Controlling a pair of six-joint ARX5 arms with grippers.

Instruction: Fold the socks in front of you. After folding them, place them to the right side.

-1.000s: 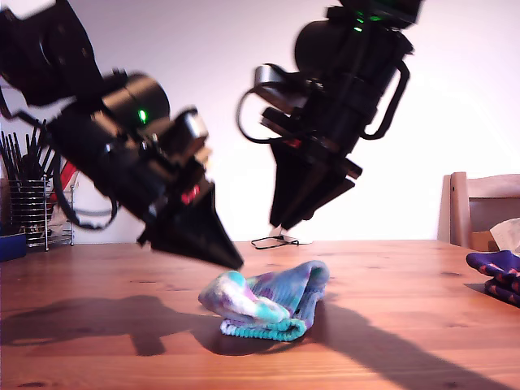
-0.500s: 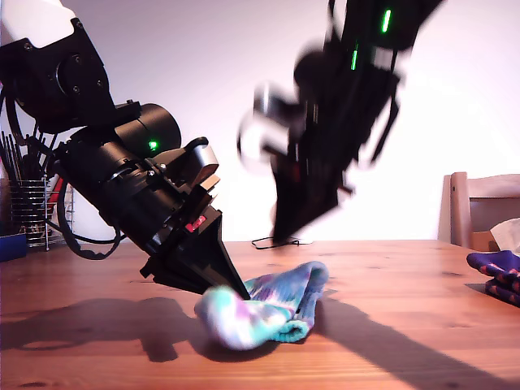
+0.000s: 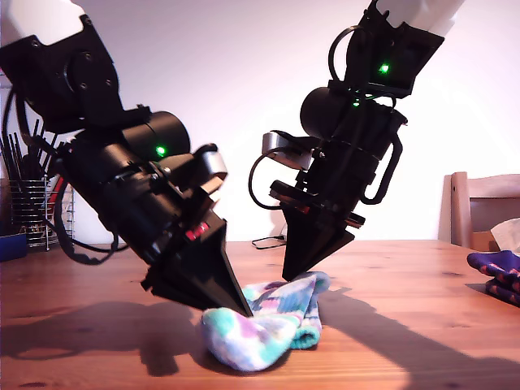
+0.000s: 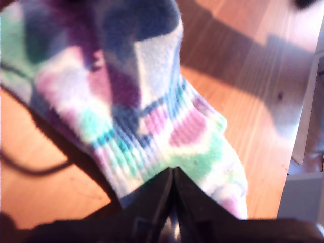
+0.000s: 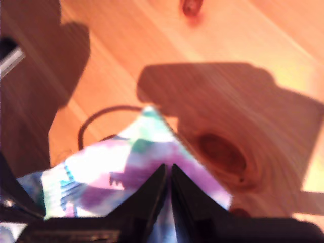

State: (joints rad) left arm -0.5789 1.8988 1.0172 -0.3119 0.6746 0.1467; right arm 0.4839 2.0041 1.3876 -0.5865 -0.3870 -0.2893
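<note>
The pastel tie-dye sock (image 3: 272,318) lies bunched on the wooden table (image 3: 406,325), a little to the exterior view's left of the middle. My first gripper (image 3: 244,311) is the arm on the exterior view's left. It is shut, and its tip touches the sock's near bulge, at the ribbed cuff (image 4: 126,157). My second gripper (image 3: 291,276), also shut, has its tip on the sock's far end (image 5: 126,167). No fabric shows between either pair of jaws. The dark navy sock (image 3: 496,272) lies at the exterior view's right edge.
A wire rack of dark utensils (image 3: 28,207) and a blue box (image 3: 10,244) stand at the exterior view's left edge. A thin black cable (image 3: 272,241) lies at the table's back middle. A wooden chair (image 3: 479,207) is behind the table on the exterior view's right.
Both arms came down onto the tie-dye sock. The first gripper's tip pushed into its near end and bunched it up. The second gripper dropped from above to the far end.
</note>
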